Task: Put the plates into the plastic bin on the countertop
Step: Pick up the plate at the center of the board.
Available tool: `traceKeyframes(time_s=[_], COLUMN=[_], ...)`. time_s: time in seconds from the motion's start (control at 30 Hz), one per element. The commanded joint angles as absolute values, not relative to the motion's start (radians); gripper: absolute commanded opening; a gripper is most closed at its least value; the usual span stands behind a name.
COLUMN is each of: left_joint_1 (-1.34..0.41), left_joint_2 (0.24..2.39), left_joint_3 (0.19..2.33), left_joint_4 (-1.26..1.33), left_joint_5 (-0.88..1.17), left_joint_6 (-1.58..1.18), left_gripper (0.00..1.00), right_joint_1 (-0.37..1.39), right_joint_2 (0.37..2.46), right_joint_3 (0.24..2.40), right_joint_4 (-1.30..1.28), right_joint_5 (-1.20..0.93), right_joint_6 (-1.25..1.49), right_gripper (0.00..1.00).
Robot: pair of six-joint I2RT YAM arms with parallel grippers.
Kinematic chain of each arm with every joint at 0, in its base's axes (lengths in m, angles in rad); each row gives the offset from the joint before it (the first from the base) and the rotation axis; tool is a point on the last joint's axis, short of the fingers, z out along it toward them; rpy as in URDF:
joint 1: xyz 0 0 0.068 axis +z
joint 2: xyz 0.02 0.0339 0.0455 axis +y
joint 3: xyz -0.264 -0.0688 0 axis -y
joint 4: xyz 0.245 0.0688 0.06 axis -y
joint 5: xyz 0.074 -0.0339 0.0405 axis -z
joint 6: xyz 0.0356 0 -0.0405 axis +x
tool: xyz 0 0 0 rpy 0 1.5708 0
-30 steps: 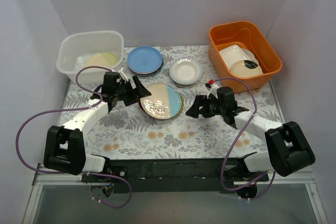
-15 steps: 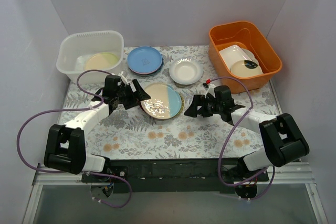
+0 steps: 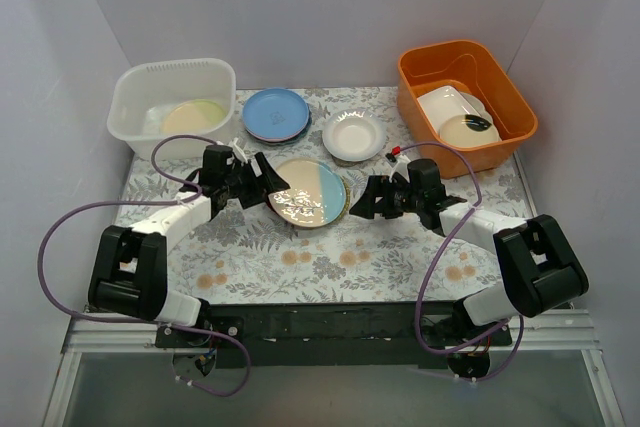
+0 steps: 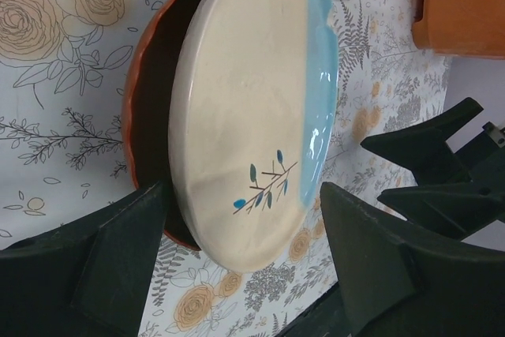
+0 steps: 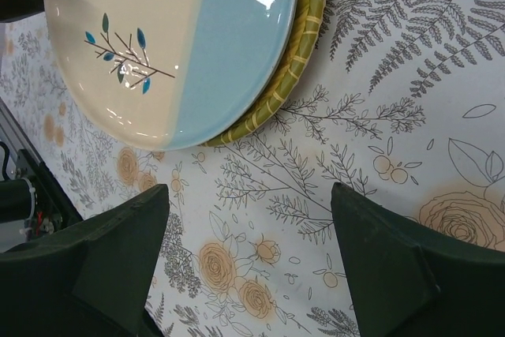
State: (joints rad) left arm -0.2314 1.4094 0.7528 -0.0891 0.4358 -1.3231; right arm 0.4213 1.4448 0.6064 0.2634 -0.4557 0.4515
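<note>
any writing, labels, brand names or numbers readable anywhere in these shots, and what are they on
None: no words, numbers or brand marks can be read in any view.
The cream and blue plate carries only a painted leaf sprig.
The countertop shows only printed ferns and flowers.
The plastic bin and the orange tub show no label.

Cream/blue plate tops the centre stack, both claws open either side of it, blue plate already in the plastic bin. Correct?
No. The blue plate sits on the countertop beside the plastic bin, not in it; the top external view shows this. The rest stands: the cream/blue plate tops the centre stack, with the left claw and right claw open either side.
</note>
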Motion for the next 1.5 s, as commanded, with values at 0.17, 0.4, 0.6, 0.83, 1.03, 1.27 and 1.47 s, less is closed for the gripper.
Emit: traceKeyframes(time_s=[0.17, 0.4, 0.6, 0.83, 1.03, 1.27, 1.47], left_joint_1=[-0.235, -0.235, -0.233, -0.233, -0.235, -0.248, -0.256], left_joint_2=[1.482, 1.493, 1.473, 1.430, 1.440, 1.473, 1.511], left_joint_3=[0.726, 0.715, 0.692, 0.690, 0.706, 0.707, 0.730], left_joint_4=[-0.006, 0.024, 0.025, 0.014, 0.028, 0.064, 0.069], left_joint_5=[0.480, 0.474, 0.463, 0.451, 0.465, 0.489, 0.511], left_joint_6=[-1.331, -1.330, -1.333, -1.336, -1.324, -1.331, -1.321], left_gripper=[0.74, 0.73, 0.72, 0.72, 0.72, 0.71, 0.71], right_joint_1=[0.425, 0.426, 0.426, 0.428, 0.431, 0.431, 0.431], right_joint_2=[1.437, 1.500, 1.564, 1.617, 1.631, 1.652, 1.669], right_joint_3=[0.655, 0.686, 0.722, 0.759, 0.779, 0.785, 0.788], right_joint_4=[0.291, 0.331, 0.365, 0.403, 0.411, 0.410, 0.406], right_joint_5=[-0.423, -0.449, -0.492, -0.558, -0.560, -0.543, -0.519], right_joint_6=[0.462, 0.479, 0.497, 0.529, 0.543, 0.551, 0.554], right_gripper=[0.87, 0.75, 0.68, 0.62, 0.55, 0.49, 0.47])
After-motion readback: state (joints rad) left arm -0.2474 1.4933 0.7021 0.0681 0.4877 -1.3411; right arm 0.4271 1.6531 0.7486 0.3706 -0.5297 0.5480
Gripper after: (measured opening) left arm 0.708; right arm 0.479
